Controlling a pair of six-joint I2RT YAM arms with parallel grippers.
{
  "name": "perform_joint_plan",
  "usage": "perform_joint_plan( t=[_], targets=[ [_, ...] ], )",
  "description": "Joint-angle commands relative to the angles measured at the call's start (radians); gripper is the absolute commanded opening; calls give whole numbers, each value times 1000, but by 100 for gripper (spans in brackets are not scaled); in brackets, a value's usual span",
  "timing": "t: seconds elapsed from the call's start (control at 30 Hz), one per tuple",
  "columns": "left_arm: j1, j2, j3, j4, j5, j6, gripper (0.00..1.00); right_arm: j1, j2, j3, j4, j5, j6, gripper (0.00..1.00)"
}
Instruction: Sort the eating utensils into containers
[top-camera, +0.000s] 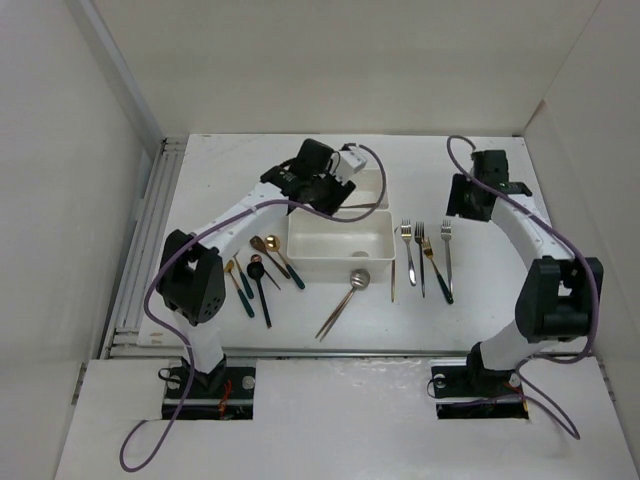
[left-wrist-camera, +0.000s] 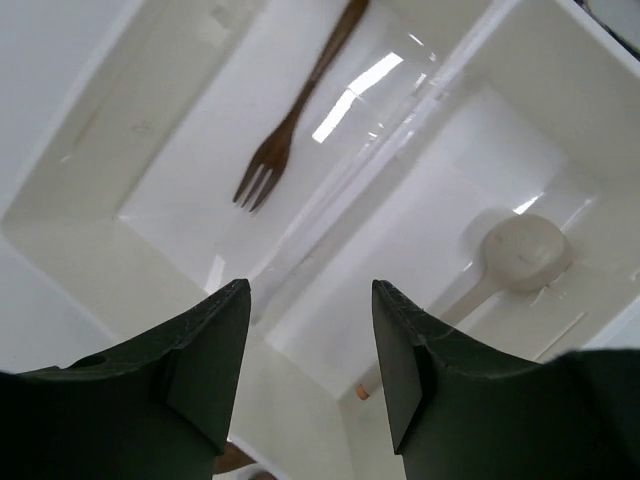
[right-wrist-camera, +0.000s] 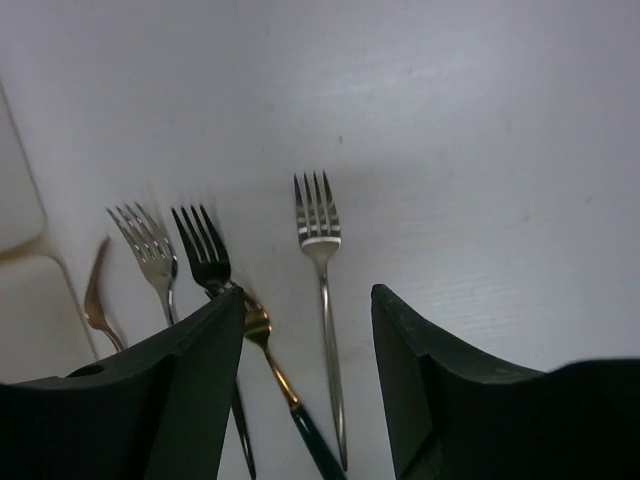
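Two white trays stand mid-table, the front one (top-camera: 340, 262) and the back one (top-camera: 375, 187). My left gripper (top-camera: 318, 182) hovers open and empty over their shared rim (left-wrist-camera: 400, 130). In the left wrist view, the gripper (left-wrist-camera: 310, 300) looks down on a copper fork (left-wrist-camera: 285, 140) lying in one tray. A pale spoon shape (left-wrist-camera: 520, 255) shows in the other. My right gripper (top-camera: 468, 197) is open and empty above the row of forks (top-camera: 420, 240). In the right wrist view (right-wrist-camera: 307, 300), a silver fork (right-wrist-camera: 320, 240) lies between its fingers.
A black fork (right-wrist-camera: 203, 255), another silver fork (right-wrist-camera: 148, 245), a gold fork with a green handle (right-wrist-camera: 275, 370) and a copper spoon (right-wrist-camera: 97, 300) lie left of it. A silver spoon (top-camera: 358, 278) leans at the front tray. Several spoons (top-camera: 262, 262) lie left of the trays.
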Motion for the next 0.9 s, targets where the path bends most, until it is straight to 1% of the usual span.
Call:
perform_joint_plan(
  t=[0.0,0.13,0.17,0.27,0.4,0.5,0.53,0.63,0.77,0.87],
  targets=[
    [60,-102,66,-47,-2,-99,49,-16,49,-42,-70,-72,56,58],
    [91,-121,75,-56,-25,-121,49,-16,138,-42,-79,-49,56,48],
    [103,-130,75,-56,-25,-121,49,-16,169,-42,-93,-49,56,48],
    [128,-141,63,-56,-35,-133,49,-16,189,-51,-93,-78,44,46],
    [149,-159,44,-47,-45,-154,49,-7,252,-61,-93,-66,44,44],
    [171,-159,35,-38,-45,-176,49,5,290,-47,-102,-66,53,40],
    [171,-159,35,-38,-45,-176,49,16,320,-32,-102,-66,44,40],
    [191,-159,35,-29,-45,-204,49,25,383,2,-128,-55,44,34],
    [211,-169,35,-28,-54,-224,48,25,405,13,-139,8,26,0],
    [222,-178,35,-28,-54,-224,48,25,370,31,-139,107,26,0]
  ],
)
